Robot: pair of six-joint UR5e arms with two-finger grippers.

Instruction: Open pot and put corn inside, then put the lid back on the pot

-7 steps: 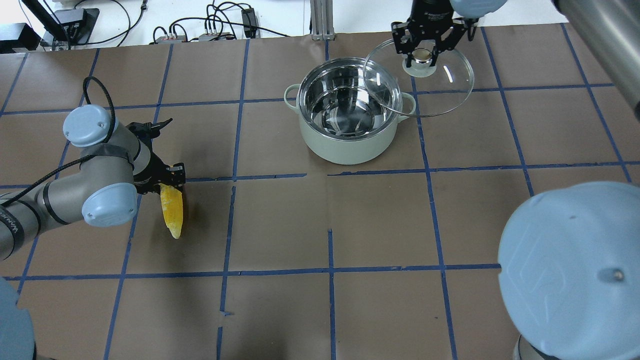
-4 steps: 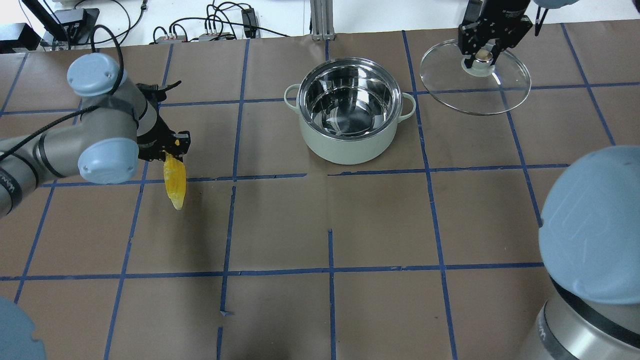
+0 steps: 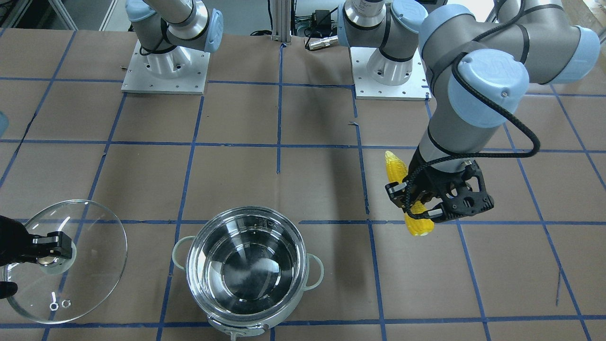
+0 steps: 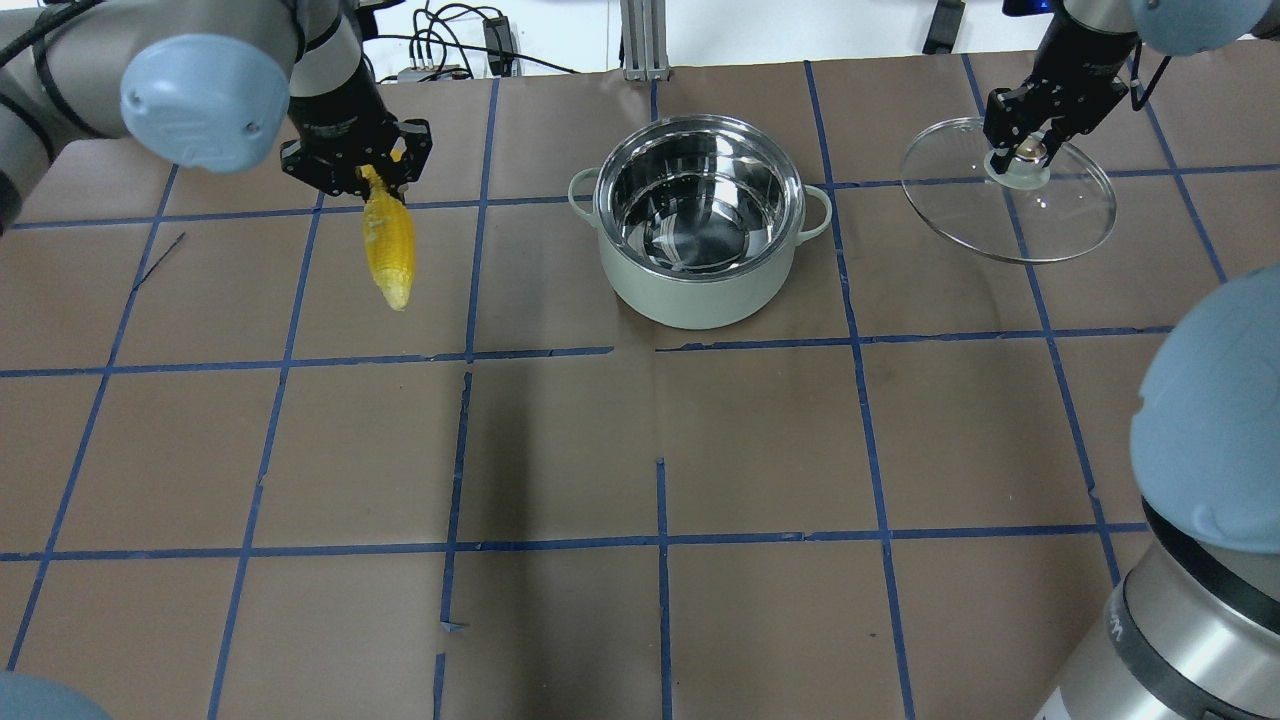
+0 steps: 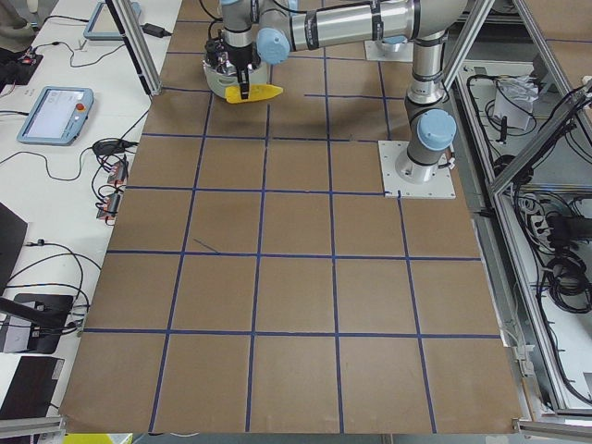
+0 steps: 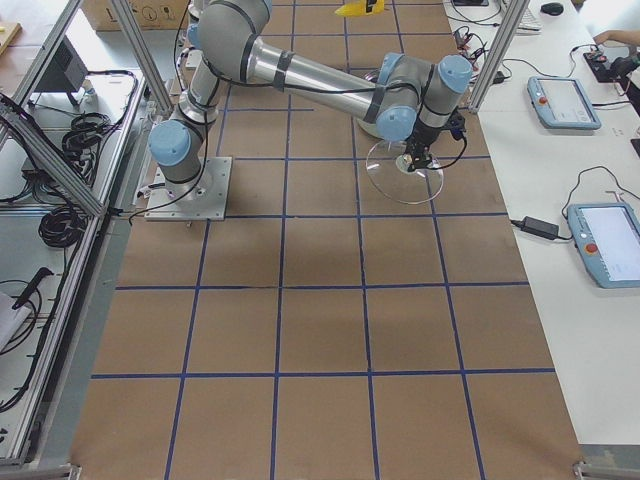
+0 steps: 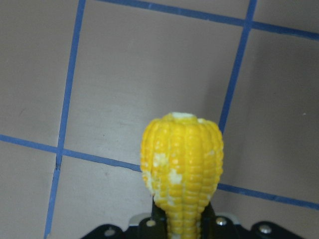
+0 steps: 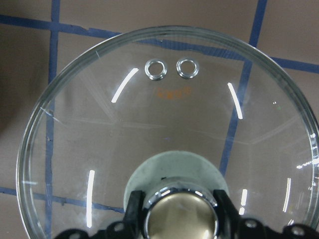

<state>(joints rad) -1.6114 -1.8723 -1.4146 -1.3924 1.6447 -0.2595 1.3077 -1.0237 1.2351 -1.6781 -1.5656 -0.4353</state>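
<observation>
Corn [image 4: 390,250] nearer open pot [image 4: 690,295], lid [image 4: 1045,215] aside.

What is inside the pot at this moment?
Nothing: the pot is uncovered, and its shiny bottom is bare. The corn hangs in the left end effector beside it; the right end effector holds the lid aside. Nothing hides the interior.

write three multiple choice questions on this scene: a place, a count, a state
1. Where is the lid relative to the pot? A on it B held apart from it C inside it
2. How many vent holes has the lid? A one B two C four
3. What state is the pot in? A open, empty B covered C filled
Answers: B, the right end effector holds its knob off to one side; B, two rings show near its rim; A, the corn hangs in the left end effector.
</observation>
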